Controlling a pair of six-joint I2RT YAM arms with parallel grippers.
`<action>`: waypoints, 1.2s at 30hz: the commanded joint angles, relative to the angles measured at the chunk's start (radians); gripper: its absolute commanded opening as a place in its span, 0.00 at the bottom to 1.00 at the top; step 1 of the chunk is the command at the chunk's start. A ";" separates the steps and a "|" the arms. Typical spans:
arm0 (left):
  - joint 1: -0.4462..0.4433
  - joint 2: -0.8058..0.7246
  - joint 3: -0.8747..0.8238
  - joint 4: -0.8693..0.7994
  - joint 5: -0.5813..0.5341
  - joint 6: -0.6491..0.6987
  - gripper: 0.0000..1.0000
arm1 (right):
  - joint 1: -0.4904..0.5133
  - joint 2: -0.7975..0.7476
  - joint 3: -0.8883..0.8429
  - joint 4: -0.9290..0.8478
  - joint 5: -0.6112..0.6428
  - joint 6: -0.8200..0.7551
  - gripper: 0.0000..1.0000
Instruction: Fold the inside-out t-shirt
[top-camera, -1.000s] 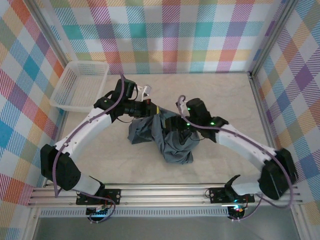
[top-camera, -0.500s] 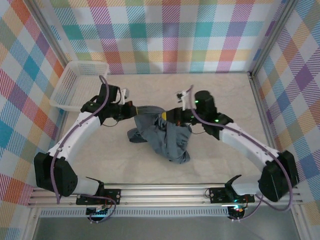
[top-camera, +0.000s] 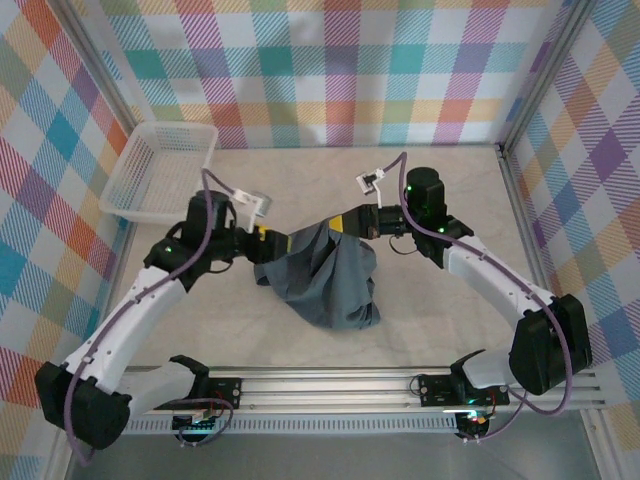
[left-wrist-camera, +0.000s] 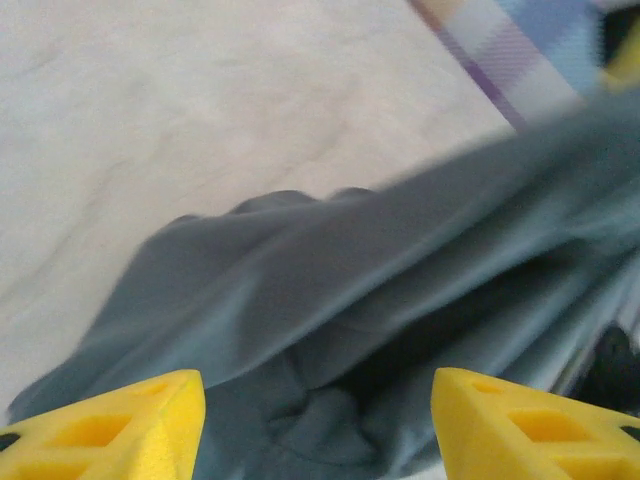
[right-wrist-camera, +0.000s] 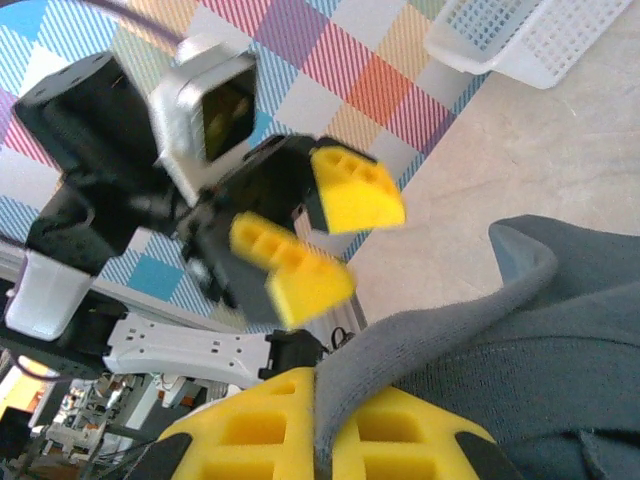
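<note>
We see bare tabletop (top-camera: 310, 175) behind and right of the shirt (top-camera: 325, 280); the basket (top-camera: 160, 175) fills the far-left corner, and walls (top-camera: 340, 70) close three sides.

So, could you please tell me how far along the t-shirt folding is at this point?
Done: no fold shows; the t-shirt lies bunched and wrinkled on the table. In hand: the right tool is shut on a raised cloth edge, while the left tool is open at the heap's side. Left: spreading it flat, then every fold.
</note>
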 joint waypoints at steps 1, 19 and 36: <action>-0.127 0.057 -0.024 0.047 -0.142 0.181 0.58 | -0.004 -0.002 0.052 -0.016 -0.057 -0.036 0.00; -0.160 0.246 0.156 0.245 -0.050 -0.249 0.00 | -0.129 -0.024 0.058 -0.359 0.171 -0.183 0.05; -0.051 0.305 0.333 0.039 0.196 -0.530 0.00 | -0.031 -0.350 -0.195 -0.224 0.736 -0.201 0.47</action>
